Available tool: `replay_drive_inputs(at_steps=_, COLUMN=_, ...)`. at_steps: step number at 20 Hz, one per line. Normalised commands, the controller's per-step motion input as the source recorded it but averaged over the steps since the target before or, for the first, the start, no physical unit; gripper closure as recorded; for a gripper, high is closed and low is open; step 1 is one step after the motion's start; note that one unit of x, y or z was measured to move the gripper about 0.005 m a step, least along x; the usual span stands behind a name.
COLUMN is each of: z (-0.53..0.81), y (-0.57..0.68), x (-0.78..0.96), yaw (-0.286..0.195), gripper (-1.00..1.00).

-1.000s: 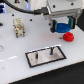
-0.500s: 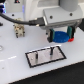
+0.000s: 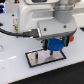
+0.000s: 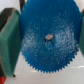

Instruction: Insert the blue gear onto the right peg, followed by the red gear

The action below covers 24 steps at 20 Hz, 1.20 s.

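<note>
gripping the blue gear (image 4: 48, 39), the tool (image 3: 55, 46) seemingly hovers above the plate (image 3: 35, 58).

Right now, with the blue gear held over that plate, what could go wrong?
1. The blue gear partly hides the right peg in the exterior view, and it fills the wrist view, so its centre hole could miss the right peg and jam.
2. The green pads hold only the gear's toothed rim; it might tilt or slip.
3. The red gear lies close beside the pincer and could get bumped.
</note>
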Motion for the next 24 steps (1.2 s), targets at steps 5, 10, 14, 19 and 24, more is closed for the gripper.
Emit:
replay_drive_inputs(at_steps=5, z=-0.17, y=-0.29, x=0.27, yaw=0.0, gripper=1.0)
replay_drive_inputs(at_steps=10, z=0.21, y=-0.04, x=0.37, yaw=0.0, gripper=1.0)
replay_drive_inputs(at_steps=14, z=-0.08, y=-0.05, x=0.34, yaw=0.0, gripper=1.0)
replay_drive_inputs(at_steps=19, z=-0.34, y=-0.12, x=0.27, yaw=0.0, gripper=1.0)
replay_drive_inputs(at_steps=24, z=0.03, y=0.02, x=0.16, yaw=0.0, gripper=-1.0)
